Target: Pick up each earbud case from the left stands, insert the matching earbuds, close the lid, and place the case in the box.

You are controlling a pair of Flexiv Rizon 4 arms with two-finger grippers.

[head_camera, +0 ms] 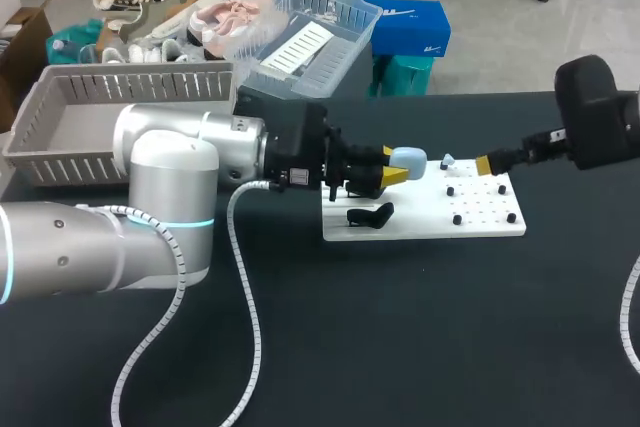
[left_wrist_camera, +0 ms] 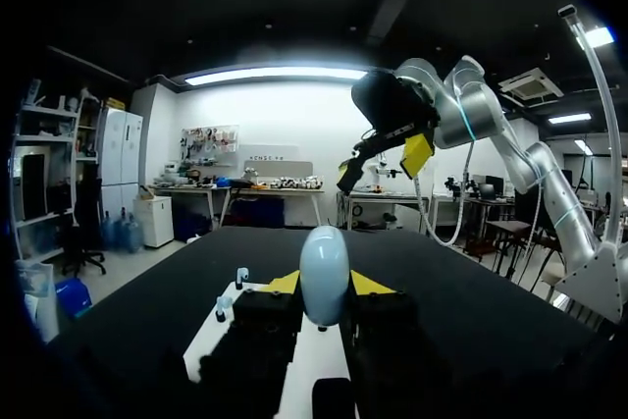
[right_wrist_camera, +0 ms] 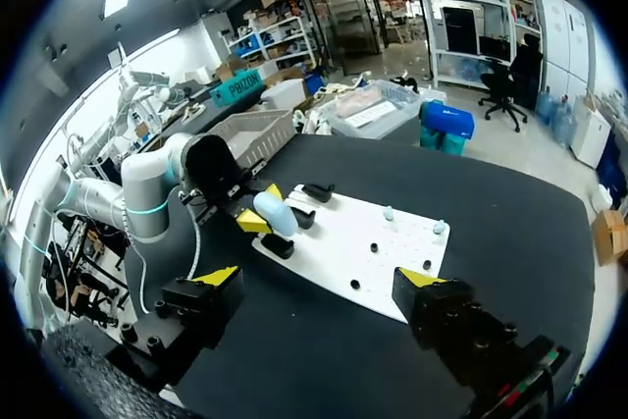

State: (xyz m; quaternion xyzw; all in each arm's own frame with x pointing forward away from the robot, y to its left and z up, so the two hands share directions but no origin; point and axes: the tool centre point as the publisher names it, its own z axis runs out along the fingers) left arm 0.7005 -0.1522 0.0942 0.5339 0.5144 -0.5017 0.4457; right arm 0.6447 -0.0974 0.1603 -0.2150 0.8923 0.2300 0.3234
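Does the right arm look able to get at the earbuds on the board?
Probably yes: the right gripper is open and faces the white board, and nothing covers the earbuds.

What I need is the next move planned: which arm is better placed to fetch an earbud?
Right. The left hand is shut on the blue earbud case, while the right hand is open, empty and near the earbuds on the white board.
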